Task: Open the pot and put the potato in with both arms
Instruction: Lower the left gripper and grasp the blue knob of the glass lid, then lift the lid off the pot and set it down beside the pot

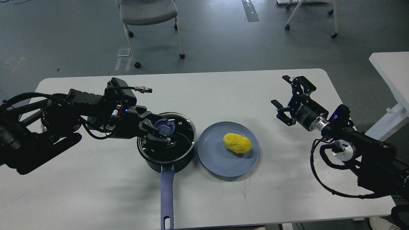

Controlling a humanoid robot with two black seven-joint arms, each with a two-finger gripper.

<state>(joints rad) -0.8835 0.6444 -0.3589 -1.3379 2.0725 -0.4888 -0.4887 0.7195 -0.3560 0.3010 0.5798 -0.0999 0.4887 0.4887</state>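
Observation:
The black pot stands at the table's middle with its glass lid on and its blue-purple handle pointing toward me. My left gripper reaches in from the left, open, with one finger on each side of the lid's blue knob and close to it. The yellow potato lies on a blue-grey plate right of the pot. My right gripper is open and empty, held above the table well right of the plate.
The white table ends near the pot handle's tip at the front. A second white table stands at the far right. Wheeled chairs stand on the floor behind.

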